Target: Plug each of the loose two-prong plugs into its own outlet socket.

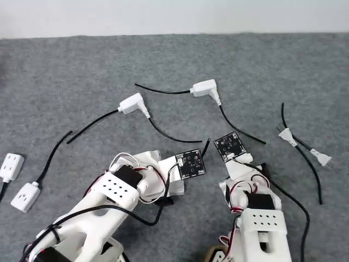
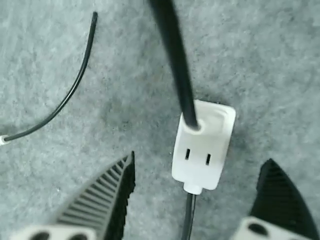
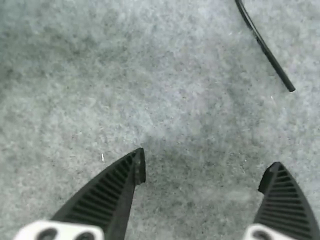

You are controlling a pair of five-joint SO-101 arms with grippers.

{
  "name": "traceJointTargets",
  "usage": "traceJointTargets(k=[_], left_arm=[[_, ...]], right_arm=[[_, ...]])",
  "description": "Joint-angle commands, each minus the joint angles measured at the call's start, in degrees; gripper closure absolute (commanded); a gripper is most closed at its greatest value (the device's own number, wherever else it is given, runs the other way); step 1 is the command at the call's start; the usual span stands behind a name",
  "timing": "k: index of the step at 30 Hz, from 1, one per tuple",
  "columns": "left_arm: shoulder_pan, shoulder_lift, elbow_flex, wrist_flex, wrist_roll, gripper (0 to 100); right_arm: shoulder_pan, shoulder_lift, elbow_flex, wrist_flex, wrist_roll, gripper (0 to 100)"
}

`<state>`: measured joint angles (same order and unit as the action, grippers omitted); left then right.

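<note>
In the left wrist view my left gripper (image 2: pixel 200 160) is open above a white outlet socket (image 2: pixel 202 150) with two slots facing up, lying between the fingers. A thick black cable (image 2: pixel 175 65) rises from a plug in it. My right gripper (image 3: pixel 207 160) is open over bare grey carpet, holding nothing. In the high view two white plug bodies (image 1: pixel 133 103) (image 1: pixel 204 87) with black cords lie beyond the arms. Two thin cords with white two-prong plugs (image 1: pixel 288 135) (image 1: pixel 324 159) lie at the right. Two more white sockets (image 1: pixel 11 166) (image 1: pixel 26 196) sit at the far left.
The left arm (image 1: pixel 117 191) and right arm (image 1: pixel 256 213) stand side by side at the near edge. Loose black cord ends (image 2: pixel 94 17) (image 3: pixel 290 89) lie on the carpet close to the grippers. The grey carpet (image 1: pixel 65 71) stretches to a white wall at the back.
</note>
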<state>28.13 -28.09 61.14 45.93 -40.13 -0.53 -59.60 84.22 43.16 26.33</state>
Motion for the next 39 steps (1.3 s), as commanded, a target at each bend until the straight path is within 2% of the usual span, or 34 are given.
traceJointTargets(k=[1,5,14,18,23,25,30,36,39], left_arm=[[0.53,0.44,-0.66,-2.99,-2.2,63],[0.53,6.86,1.01,-8.26,-4.31,63],[0.88,18.9,-10.86,-1.85,-4.04,64],[2.11,21.54,-12.97,0.0,-4.4,76],[2.11,21.54,-13.23,-0.53,-4.4,99],[1.58,21.54,-14.46,-0.97,-4.22,98],[-5.1,18.37,-20.88,0.26,-2.37,99],[-12.92,6.86,-34.95,12.4,-1.23,99],[-17.14,5.45,-39.69,9.23,-1.23,99]], right_arm=[[0.66,-0.84,-0.26,-1.19,0.53,64.1],[2.86,-0.92,-0.62,-1.1,0.35,64.1],[2.86,-0.92,-0.62,-1.01,0.26,64.1],[2.95,-0.92,-0.53,-1.45,0.26,64.1],[2.95,-0.92,-0.44,-1.54,0.35,64.1],[2.95,-0.92,-0.44,-1.54,0.35,64.1],[2.95,-0.92,-0.35,-1.54,0.44,64.1],[2.59,-0.92,-0.35,-1.54,0.44,64.1],[2.51,-0.92,-0.35,-1.54,0.44,64.1]])
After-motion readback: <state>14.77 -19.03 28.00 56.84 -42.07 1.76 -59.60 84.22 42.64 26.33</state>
